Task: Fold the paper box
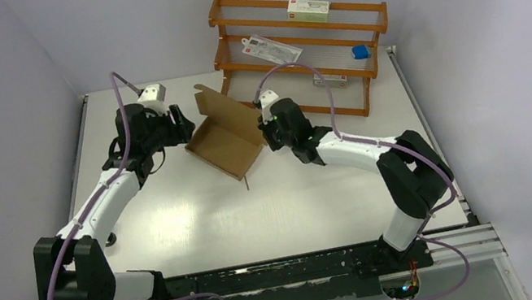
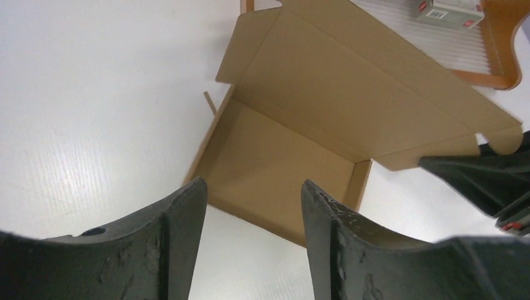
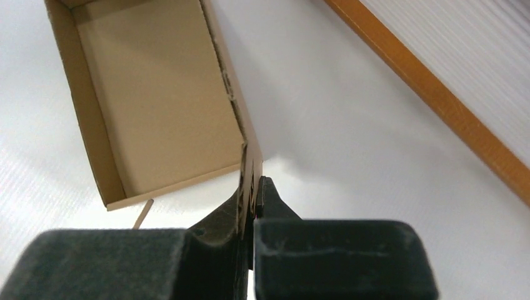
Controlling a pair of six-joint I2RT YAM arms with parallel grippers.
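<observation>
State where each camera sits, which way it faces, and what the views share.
Top: overhead behind the robot, looking down on the table; left arm and right arm show.
Left wrist: on the left arm, looking past the open left gripper at the box.
Right wrist: looking along the right gripper, shut on the box wall.
Shared: all three see the box.

Right wrist view: paper box (image 3: 156, 106) ran off the top edge, its wall end hidden inside the right gripper (image 3: 255, 187). Left wrist view: white carton (image 2: 447, 9) was cut by the top edge. Labels on the rack (image 1: 265, 23), far right corner of the bench (image 1: 175, 215), were too small to read.
</observation>
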